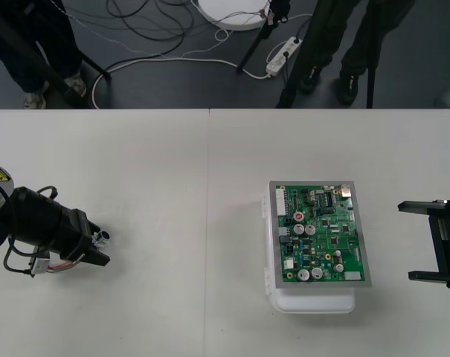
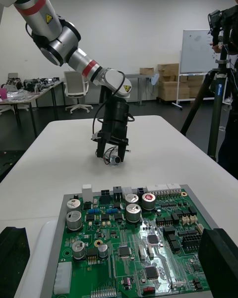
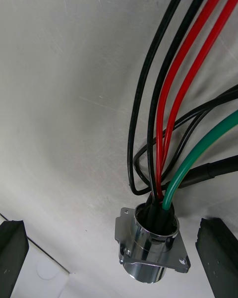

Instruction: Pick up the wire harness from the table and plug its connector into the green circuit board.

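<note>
The harness lies on the table at the left. Its round metal socket [image 1: 103, 238] [image 3: 148, 248] stands between the fingers [image 3: 217, 251] of my left gripper [image 1: 100, 244] [image 3: 116, 258]. Those fingers are far apart and open, with a gap to the socket on each side. Red, black and green wires [image 3: 163, 129] run out of the socket, and some red wire [image 1: 57, 266] shows under the wrist. The plug is hidden. In the right wrist view the left gripper [image 2: 111, 153] points down at the table with the socket [image 2: 116, 159] at its tips. The green circuit board [image 1: 321, 234] [image 2: 134, 243] sits on its white base [image 1: 314, 301]. My right gripper [image 1: 425, 242] [image 2: 116, 273] waits open beside the board.
A seam [image 1: 208, 223] runs down the light table between the left gripper and the board. Cables and a power strip [image 1: 280, 56] lie on the dark floor beyond the far edge.
</note>
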Robot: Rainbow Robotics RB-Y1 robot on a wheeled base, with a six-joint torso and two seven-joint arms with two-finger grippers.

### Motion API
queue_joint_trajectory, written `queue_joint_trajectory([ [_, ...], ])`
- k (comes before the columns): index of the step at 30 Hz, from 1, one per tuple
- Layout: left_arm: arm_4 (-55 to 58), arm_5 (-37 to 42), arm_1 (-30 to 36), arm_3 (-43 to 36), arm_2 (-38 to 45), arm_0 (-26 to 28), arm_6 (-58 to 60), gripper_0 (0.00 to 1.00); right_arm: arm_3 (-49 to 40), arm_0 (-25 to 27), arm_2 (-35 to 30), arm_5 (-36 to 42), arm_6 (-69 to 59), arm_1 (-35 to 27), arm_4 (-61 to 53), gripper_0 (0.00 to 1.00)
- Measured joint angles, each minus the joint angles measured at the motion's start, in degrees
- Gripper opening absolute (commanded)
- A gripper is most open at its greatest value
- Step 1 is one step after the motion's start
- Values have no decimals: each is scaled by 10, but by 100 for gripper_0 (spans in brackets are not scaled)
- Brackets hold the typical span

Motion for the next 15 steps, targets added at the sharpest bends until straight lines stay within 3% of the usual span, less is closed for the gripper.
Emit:
queue_joint_trajectory([
  [2, 0, 0, 0, 0, 0, 0, 0, 100, 0, 0, 0, 0, 0, 0, 1, 100],
  [3, 0, 0, 0, 0, 0, 0, 0, 75, 0, 0, 0, 0, 0, 0, 1, 100],
  [4, 0, 0, 0, 0, 0, 0, 0, 17, 0, 0, 0, 0, 0, 0, 1, 100],
  [5, 0, 1, 0, 1, 0, 0, 0, 0, 0, 0, 0, 0, 0, 0, 1, 100],
  [15, 0, 7, -5, 9, 0, -1, 0, 0, 0, 0, 0, 0, 0, 0, 1, 100],
])
